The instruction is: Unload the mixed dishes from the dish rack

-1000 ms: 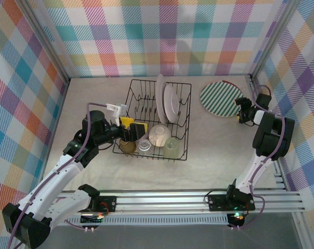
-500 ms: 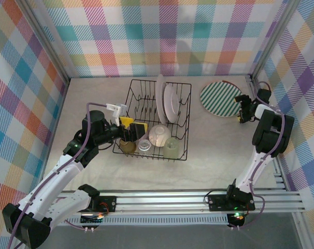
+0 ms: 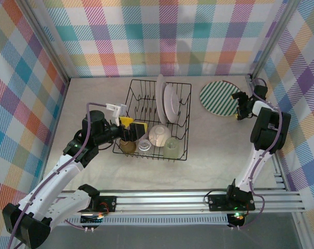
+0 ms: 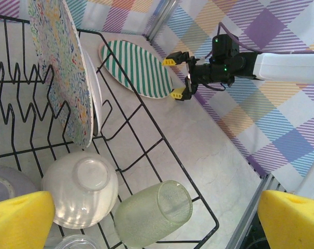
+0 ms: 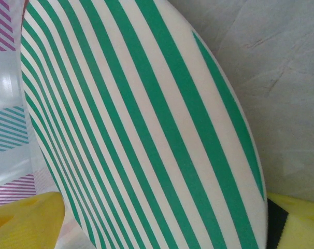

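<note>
Top view, change: right hand (image 3: 237, 105) has spread its jaws wider and slid a little along the rim of the striped plate (image 3: 219, 98). The jaws are apart and grip nothing.
Top view, plate: lies flat, face up, on the counter (image 3: 214, 150), right of the dish rack (image 3: 185, 104) near the far right corner.
Meaning: I read that plate as unloaded and let go, so the right arm is free for the next dish.
Top view, left hand (image 3: 132, 126): hovers over the rack's near left corner, jaws apart, empty.
Top view, rack contents: two upright plates (image 3: 170, 106) in the slots. Along the near row are the amber cup (image 3: 127, 147), clear cup (image 3: 144, 146), cream bowl (image 3: 159, 135) and pale green cup (image 3: 171, 147).
Left wrist, rack: bowl is upside down, green cup stands mouth down, and the nearer plate has a patterned face.
Left wrist, right hand: its yellow tips straddle the striped plate's edge; contact unclear.
Right wrist: stripes up close, with yellow pads (image 5: 22, 220) at both lower corners, well apart.
</note>
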Tool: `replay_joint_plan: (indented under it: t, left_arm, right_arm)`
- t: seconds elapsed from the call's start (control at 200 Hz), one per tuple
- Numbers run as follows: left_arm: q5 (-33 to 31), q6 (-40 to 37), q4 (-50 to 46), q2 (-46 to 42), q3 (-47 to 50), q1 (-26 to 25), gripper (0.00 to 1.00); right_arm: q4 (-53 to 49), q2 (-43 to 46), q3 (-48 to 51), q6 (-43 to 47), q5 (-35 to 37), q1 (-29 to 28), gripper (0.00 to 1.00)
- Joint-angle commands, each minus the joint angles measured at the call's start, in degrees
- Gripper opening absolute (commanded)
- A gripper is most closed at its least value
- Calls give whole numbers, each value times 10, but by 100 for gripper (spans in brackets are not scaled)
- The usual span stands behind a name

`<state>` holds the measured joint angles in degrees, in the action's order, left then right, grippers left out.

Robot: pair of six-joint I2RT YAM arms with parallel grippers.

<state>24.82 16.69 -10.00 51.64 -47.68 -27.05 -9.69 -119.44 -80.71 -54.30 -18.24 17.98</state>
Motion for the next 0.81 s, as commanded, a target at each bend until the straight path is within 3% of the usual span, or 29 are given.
replay_joint_plan:
  t: [0.0, 0.33, 0.53, 0.8]
  left_arm:
    - [-4, -11, 3, -7, 2, 9, 100]
    - [1, -14, 3, -3, 2, 9, 100]
    - [-6, -5, -7, 7, -5, 9, 100]
    - [3, 47, -14, 55, -37, 7, 100]
  right_arm:
    - [-1, -17, -26, 2, -8, -3, 93]
    - [-14, -6, -39, 32, 12, -3, 94]
    - [14, 62, 34, 9, 51, -3, 95]
    - [70, 174, 140, -7, 43, -4, 99]
